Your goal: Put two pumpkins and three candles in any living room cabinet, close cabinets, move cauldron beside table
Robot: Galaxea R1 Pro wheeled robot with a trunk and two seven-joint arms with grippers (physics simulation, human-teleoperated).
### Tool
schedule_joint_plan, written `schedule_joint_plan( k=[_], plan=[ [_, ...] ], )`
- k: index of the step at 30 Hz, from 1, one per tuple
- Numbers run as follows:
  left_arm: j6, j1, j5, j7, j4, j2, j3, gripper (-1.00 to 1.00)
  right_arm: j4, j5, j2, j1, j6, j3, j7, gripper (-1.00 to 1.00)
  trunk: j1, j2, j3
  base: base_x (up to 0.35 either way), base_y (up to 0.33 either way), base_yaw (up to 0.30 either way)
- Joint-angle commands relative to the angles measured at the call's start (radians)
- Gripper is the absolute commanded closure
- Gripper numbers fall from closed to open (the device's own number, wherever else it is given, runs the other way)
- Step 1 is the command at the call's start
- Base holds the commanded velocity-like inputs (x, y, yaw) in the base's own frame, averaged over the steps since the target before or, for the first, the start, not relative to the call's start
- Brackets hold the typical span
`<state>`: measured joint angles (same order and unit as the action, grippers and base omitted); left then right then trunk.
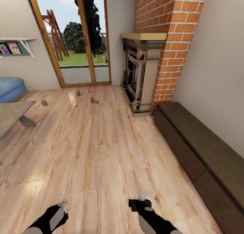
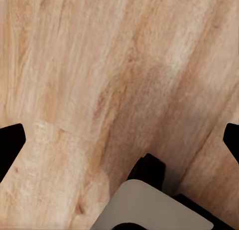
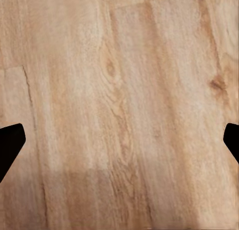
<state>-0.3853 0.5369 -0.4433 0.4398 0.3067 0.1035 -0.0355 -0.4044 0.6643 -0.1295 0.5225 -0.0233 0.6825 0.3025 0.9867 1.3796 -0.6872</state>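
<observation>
Three candles (image 1: 78, 93) stand on the wooden floor (image 1: 101, 149) ahead of me, near the glass patio door (image 1: 76, 41): one by the door sill, one (image 1: 92, 100) a little nearer me, one (image 1: 44, 103) off to my left close to the grey worktop (image 1: 12, 117). The long dark cabinet (image 1: 203, 152) runs along the wall on my right, its fronts shut, just this side of the brick fireplace (image 1: 144, 71). A blue sofa (image 1: 10, 88) sits behind the worktop. My left pincer (image 2: 119, 140) hangs over bare floor, fingers spread wide, nothing between them. My right pincer (image 3: 119, 140) is likewise spread and empty above the planks.
</observation>
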Motion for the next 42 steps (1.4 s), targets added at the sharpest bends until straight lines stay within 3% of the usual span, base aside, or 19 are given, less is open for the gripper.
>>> schedule_joint_plan(
  k=[1,8,13,20,29,38,42],
  plan=[
    [0.012,0.0,-0.002,-0.004,-0.016,-0.001,-0.003,-1.0,0.011,0.005,0.0,-0.001,0.007,0.009,0.008,-1.0,0.0,0.0,0.001,0.0,0.0,0.104],
    [0.198,-0.001,0.0,-0.07,-0.169,0.003,-0.001,-1.0,0.099,0.006,-0.005,-0.01,0.042,0.01,0.01,-1.0,0.0,0.0,0.012,0.0,0.0,0.135],
    [0.245,-0.002,-0.001,-0.075,-0.205,-0.008,-0.002,-1.0,0.108,0.007,-0.004,-0.01,0.051,0.009,0.008,-1.0,0.0,0.0,0.02,0.0,0.0,0.145],
    [0.372,-0.003,-0.004,-0.076,-0.258,-0.03,-0.003,-1.0,0.112,0.008,0.003,-0.021,0.097,0.007,0.005,-1.0,0.0,0.0,0.031,0.0,0.0,0.15],
    [0.393,-0.003,-0.003,-0.076,-0.271,-0.036,-0.003,-1.0,0.166,0.027,0.005,-0.024,0.11,0.002,-0.001,-1.0,0.0,0.0,0.044,0.0,0.0,0.181],
    [0.394,-0.003,-0.001,-0.077,-0.271,-0.04,-0.003,-1.0,0.224,0.029,-0.003,-0.024,0.17,0.005,-0.017,-1.0,0.0,0.0,0.051,0.07,0.0,0.127],
    [0.392,-0.003,0.001,-0.127,-0.271,-0.041,-0.001,-1.0,0.221,0.029,-0.006,-0.024,0.175,0.006,-0.02,-1.0,0.0,0.0,0.049,0.289,0.0,0.01]
  ],
)
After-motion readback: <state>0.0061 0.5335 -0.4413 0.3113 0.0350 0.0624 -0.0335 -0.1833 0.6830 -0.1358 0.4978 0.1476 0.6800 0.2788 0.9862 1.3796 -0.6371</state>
